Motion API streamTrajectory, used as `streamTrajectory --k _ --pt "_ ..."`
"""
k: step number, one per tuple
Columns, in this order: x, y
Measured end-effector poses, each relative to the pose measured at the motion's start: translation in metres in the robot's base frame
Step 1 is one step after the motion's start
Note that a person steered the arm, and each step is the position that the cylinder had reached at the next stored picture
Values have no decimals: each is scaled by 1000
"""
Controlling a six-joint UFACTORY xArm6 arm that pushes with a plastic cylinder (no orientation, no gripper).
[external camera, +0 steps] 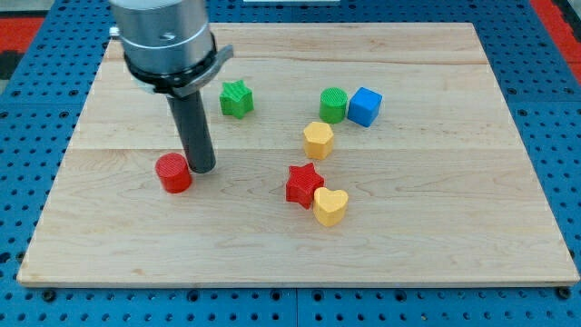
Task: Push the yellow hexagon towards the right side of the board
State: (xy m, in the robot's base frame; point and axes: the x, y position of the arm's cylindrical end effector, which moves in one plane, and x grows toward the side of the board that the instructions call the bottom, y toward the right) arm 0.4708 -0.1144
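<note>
a pale wooden board (436, 236) lies flat on the counter, its grain running side to side in long planks. around it the counter (27, 109) is a blue pegboard with rows of small holes, showing on all four sides of the board; a strip of red shows at the view's top right corner (554, 11).

the arm's grey round housing (165, 36) comes down from the view's top left, and the dark rod (193, 127) hangs from it. my tip (201, 170) rests on the board just beside the red cylinder (172, 173), on that block's right in the view; i cannot tell if they touch. the end effector is only this plain rod: it has no jaws to open or close, and it holds nothing.

the yellow hexagon (318, 139) sits near the board's middle, well apart from my tip, toward the view's right of it. just above it stand the green cylinder (333, 104) and the blue cube (365, 106), close side by side. below the hexagon the red star (303, 184) and the yellow heart (330, 206) sit touching or nearly so. the green star (236, 98) stands alone toward the view's top, to the right of the rod.
</note>
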Motion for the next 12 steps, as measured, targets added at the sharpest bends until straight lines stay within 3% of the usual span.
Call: streamTrajectory --k 3,7,8,9,10,12 --pt "-21 35" --pt "-46 160" --pt "-33 229" --pt "9 271" --pt "22 284" --pt "55 204"
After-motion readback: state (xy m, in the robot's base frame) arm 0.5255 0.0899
